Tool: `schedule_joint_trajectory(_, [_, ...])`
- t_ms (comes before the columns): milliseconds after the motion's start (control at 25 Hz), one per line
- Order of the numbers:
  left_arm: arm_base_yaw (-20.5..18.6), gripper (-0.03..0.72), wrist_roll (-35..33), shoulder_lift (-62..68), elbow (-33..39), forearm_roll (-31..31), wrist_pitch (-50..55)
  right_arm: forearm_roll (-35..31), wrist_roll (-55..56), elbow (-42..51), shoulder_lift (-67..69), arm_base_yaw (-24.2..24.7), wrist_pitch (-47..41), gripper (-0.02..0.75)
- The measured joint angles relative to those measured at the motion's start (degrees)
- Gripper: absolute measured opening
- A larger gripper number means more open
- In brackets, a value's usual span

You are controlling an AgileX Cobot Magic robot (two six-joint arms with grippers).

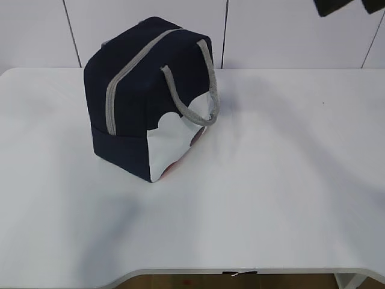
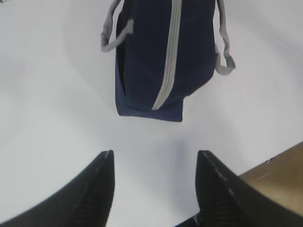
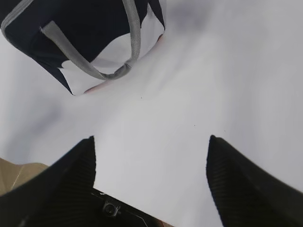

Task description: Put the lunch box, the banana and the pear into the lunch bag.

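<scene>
- Bag (image 1: pixel 129 114) stands upright on the white table (image 1: pixel 271 198), left of centre and toward the far edge.
- Its grey zipper (image 1: pixel 129 72) runs over the top and down the near end; it looks shut along the whole length I can see.
- 2 grey handles show: 1 (image 1: pixel 201 90) droops over the white side panel (image 1: pixel 171 144), the other lies on the far side.
- Left hand (image 2: pixel 155 182) hangs above bare table, well short of the bag's end; its 2 dark fingers (image 2: pixel 97 189) stand apart with nothing between them.
- Right hand (image 3: pixel 151 179) also hovers over bare table, near the bag's white panel side; its jaws are spread wide and empty.
- Neither hand touches the bag.
- A strip of brown floor shows past the table edge in both wrist views.
</scene>
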State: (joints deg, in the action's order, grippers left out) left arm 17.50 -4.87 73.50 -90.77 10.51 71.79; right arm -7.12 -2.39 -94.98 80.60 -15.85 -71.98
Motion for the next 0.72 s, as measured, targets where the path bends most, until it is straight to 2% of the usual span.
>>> schedule_joint_trajectory(360, [0.0, 0.416, 0.1, -20.5, 21.6, 0.3, -0.3, 2.4, 0.0, 16.8, -19.0, 0.0, -0.1, 0.575])
schedule_joint_trajectory(720, [0.0, 0.416, 0.3, -40.5, 37.6, 0.5, -3.0, 6.2, 0.3, 34.1, -42.5, 0.0, -0.4, 0.575])
